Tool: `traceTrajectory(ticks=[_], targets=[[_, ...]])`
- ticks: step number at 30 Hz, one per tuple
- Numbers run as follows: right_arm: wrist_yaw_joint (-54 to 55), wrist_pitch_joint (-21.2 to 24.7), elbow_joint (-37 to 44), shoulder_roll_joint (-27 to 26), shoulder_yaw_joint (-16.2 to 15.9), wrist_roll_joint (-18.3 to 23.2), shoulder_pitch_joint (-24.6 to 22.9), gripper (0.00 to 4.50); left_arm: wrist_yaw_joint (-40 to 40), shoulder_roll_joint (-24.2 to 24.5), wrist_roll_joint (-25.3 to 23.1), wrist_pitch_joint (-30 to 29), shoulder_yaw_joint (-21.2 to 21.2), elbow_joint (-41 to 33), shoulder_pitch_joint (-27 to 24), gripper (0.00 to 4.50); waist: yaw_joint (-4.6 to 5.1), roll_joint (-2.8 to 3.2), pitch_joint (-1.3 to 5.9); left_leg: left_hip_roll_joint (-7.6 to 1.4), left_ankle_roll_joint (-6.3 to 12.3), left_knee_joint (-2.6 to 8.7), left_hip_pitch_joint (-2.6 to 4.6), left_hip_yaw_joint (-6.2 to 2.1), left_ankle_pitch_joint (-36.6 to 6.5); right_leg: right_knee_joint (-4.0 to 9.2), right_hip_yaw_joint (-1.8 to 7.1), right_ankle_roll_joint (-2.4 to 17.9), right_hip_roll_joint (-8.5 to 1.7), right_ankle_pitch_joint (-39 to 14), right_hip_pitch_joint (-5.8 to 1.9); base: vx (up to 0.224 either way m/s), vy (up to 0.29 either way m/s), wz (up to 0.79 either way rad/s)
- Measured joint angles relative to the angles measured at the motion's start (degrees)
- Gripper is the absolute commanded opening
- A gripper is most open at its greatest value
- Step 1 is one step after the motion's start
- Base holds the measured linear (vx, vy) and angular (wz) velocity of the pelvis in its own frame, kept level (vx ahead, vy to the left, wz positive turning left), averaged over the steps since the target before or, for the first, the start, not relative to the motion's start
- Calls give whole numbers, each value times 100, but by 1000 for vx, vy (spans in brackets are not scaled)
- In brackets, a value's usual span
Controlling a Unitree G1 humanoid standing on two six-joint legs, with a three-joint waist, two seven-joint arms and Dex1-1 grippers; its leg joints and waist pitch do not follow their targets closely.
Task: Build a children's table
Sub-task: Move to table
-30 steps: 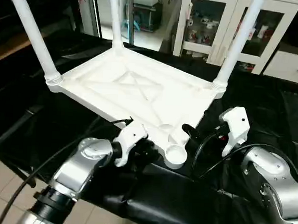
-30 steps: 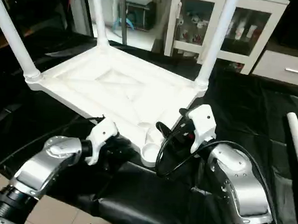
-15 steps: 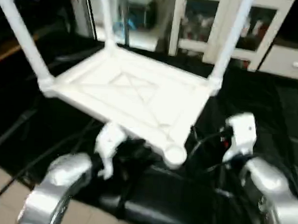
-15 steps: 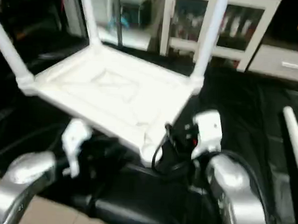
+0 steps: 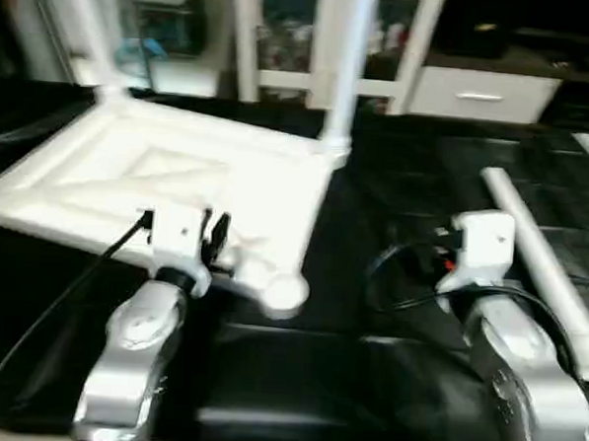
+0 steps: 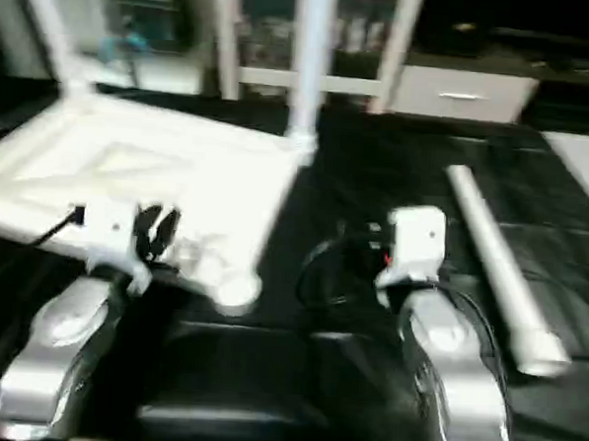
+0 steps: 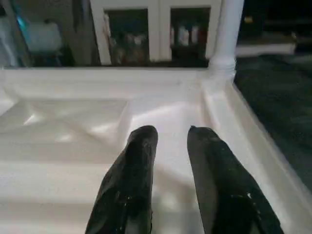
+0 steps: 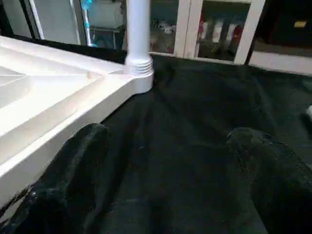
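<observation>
- My left gripper [image 7: 170, 141] has its two black fingers a narrow gap apart, nothing between them, hovering over the near rim of the white plastic rectangular table top [image 5: 178, 180].
- My right gripper [image 8: 165, 165] is spread wide and empty above the black-draped work table [image 5: 415, 177].
- Both silver forearms reach forward, side by side.
- The top lies ribbed side up, legs standing in its far sockets; a loose white tube leg [image 5: 539, 258] lies just right of my right arm.

- Standing leg [image 5: 347, 65]: upper part cut by frame top.
- Table top [image 5: 128, 187]: left end cropped.
- Cabinet [image 5: 285, 32] contents: too blurred.
</observation>
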State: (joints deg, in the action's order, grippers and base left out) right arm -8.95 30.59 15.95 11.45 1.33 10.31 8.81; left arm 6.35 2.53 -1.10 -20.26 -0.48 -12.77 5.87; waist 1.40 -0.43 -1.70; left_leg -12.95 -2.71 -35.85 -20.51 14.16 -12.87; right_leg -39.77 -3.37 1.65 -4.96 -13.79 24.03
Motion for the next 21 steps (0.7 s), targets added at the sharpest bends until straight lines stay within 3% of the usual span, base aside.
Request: traceTrajectory(ticks=[1, 2, 3, 4, 5, 6, 7, 8, 9, 10, 11, 12, 13, 14, 15, 16, 17, 18, 19, 20, 21], targets=[[-20, -2, -60, 10, -22, -3, 119, 425, -54, -12, -44, -1, -12, 14, 2, 134, -8, -46, 13, -7, -3, -13, -51, -62, 14, 49, -45, -69, -6, -96, -17, -11, -238, -13], [-41, -17, -97, 54, -49, -12, 169, 425, -121, -74, -100, -16, -22, 72, -15, 134, -37, -86, 0, 69, 326, -239, -211, -253, -107, 87, -104, 30, 99, -90, -20, -6, -236, -8], [-56, -15, -209, 122, -48, -18, 171, 425, -200, -159, -147, -16, -46, 151, 6, 134, -75, -101, -11, 186, 649, -640, -298, -334, -304, 113, -127, 105, 133, -84, -58, -6, -236, -8], [-70, -11, -314, 152, -27, -20, 180, 425, -255, -235, -188, -9, -104, 212, 12, 134, -82, -111, -9, 349, 761, -898, -348, -399, -375, 186, -170, 174, 188, -47, -110, -15, -201, 0], [-95, -7, -334, 152, -2, -18, 189, 425, -315, -294, -231, 21, -170, 278, 78, 134, -73, -96, -2, 560, 756, -960, -366, -452, -392, 276, -254, 238, 271, -6, -146, -31, -176, -1], [-112, -7, -332, 150, -5, -16, 215, 425, -348, -312, -257, 53, -198, 292, 146, 134, -65, -36, 7, 650, 760, -838, -358, -457, -389, 343, -340, 267, 390, 40, -150, -31, -176, -1], [-147, -7, -332, 147, -12, -15, 229, 425, -394, -322, -280, 104, -222, 317, 214, 134, -46, 108, 37, 615, 598, -553, -319, -536, -548, 490, -536, 300, 564, 111, -177, -23, -142, 13], [-168, 12, -367, 100, -105, -18, 233, 425, -471, -305, -320, 150, -230, 416, 273, 134, -39, 169, 14, 454, 403, -546, -317, -640, -462, 453, -665, 181, 598, 96, -152, -24, -146, 2], [-204, 15, -371, 67, -208, -16, 266, 425, -535, -282, -347, 164, -196, 446, 267, 134, -30, 128, 43, 392, 365, -548, -329, -675, -438, -104, -599, -117, 529, -106, -4, -24, -146, 2], [-231, 16, -369, 49, -262, -15, 268, 425, -586, -267, -379, 170, -159, 471, 273, 134, -33, 131, 44, 337, 273, -546, -355, -734, -382, -656, -478, -291, 430, -285, 148, -46, -153, -3], [-245, 20, -426, 55, -289, -23, 282, 425, -640, -281, -412, 171, -159, 491, 272, 134, -96, 135, 55, 277, 210, -502, -376, -770, -321, -820, -250, -257, 276, -325, 217, -81, -167, 2], [-251, 21, -460, 57, -294, -26, 311, 425, -662, -286, -426, 171, -160, 499, 273, 134, -116, 152, 48, 264, 190, -469, -393, -778, -290, -742, -174, -228, 188, -334, 207, -81, -167, 2], [-255, 26, -514, 67, -294, -46, 377, 425, -675, -290, -442, 171, -161, 513, 292, 134, -154, 80, 64, 258, 113, -418, -405, -777, -227, -421, -22, -91, -20, -305, 149, -90, -221, -5], [-254, 32, -538, 77, -295, -76, 443, 425, -678, -285, -485, 171, -165, 519, 311, 134, -166, -1, 70, 259, 68, -399, -412, -773, -176, -169, 48, 91, -140, -266, 54, -87, -292, -4], [-252, 36, -562, 130, -293, -95, 479, 425, -680, -301, -529, 174, -187, 537, 312, 134, -202, -68, 62, 262, 126, -379, -412, -741, -115, -33, 89, -114, -182, -199, 5, -87, -292, -4], [-243, 48, -615, 217, -278, -117, 457, 425, -675, -323, -541, 173, -255, 579, 316, 134, -203, -72, 57, 264, 593, -366, -427, -750, -104, 2, 61, -184, -151, -153, -4, -102, -284, -2], [-221, 60, -701, 318, -185, -139, 422, 425, -667, -351, -547, 172, -341, 606, 325, 134, -299, -118, 29, 312, 820, -587, -445, -712, -223, 52, 54, -265, -128, -84, -39, -107, -263, -5], [-194, 80, -743, 348, -101, -161, 412, 425, -657, -382, -560, 172, -469, 610, 327, 134, -318, -120, 21, 406, 794, -615, -394, -687, -230, 91, 38, -238, -92, -52, -66, -107, -263, -5], [-173, 87, -740, 357, -49, -174, 425, 425, -651, -382, -582, 174, -559, 609, 338, 134, -323, -95, 21, 497, 746, -455, -278, -674, -203, 119, 22, -245, -27, -41, -72, -92, -241, -6], [-144, 101, -732, 360, 7, -199, 448, 425, -623, -320, -611, 180, -603, 607, 375, 134, -329, -14, 21, 539, 462, -237, -175, -723, -201, 152, -34, -194, 35, 9, -78, -94, -184, -11], [-133, 146, -734, 355, 5, -204, 449, 425, -552, -236, -618, 185, -611, 609, 365, 134, -319, 11, 20, 484, 316, -144, -143, -741, -115, 193, -68, -175, 79, 53, -80, -94, -184, -11]])
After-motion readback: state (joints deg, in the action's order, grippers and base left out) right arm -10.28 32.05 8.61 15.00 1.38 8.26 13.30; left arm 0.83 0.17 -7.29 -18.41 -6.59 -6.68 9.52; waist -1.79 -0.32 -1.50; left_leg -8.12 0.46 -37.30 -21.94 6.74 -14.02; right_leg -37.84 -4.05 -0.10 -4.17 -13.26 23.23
